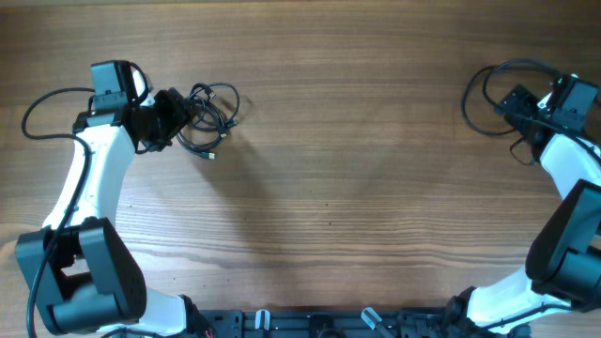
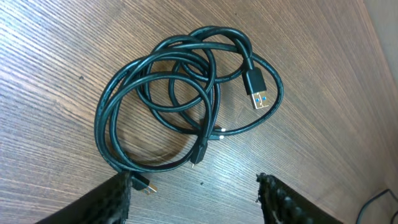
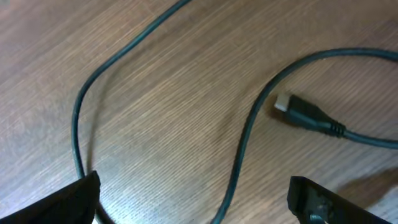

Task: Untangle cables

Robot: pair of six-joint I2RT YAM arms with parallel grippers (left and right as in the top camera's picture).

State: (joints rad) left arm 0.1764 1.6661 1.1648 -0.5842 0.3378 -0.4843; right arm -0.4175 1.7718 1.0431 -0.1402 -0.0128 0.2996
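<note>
Two lots of cables lie on the wooden tabletop [image 1: 357, 188], well apart, one at the far left and one at the far right.

At the far left sits the bundle [image 2: 205, 59]: several thin black cords wound into overlapping loops that cross one another near the middle. A USB plug [image 2: 257, 87] with a blue insert lies on the right side of the coil, inside the outermost loop. A small plug [image 2: 146, 186] pokes out at the near edge, just beside the left finger [image 2: 106, 202]. The left pincer [image 2: 194, 190] hovers just left of the bundle with its jaws apart and nothing between them. The near rim of the coil runs close under the left finger, but whether they touch cannot be told.

At the far right, the loose cable [image 3: 244, 143] lies flat in open curves. One strand passes between the fingers of the right pincer [image 3: 194, 183], and another runs by the left finger [image 3: 68, 199]. Its plug [image 3: 305, 112], black with a pale tip, rests on the wood to the right of the middle strand. These jaws stand wide apart and hold nothing.
</note>
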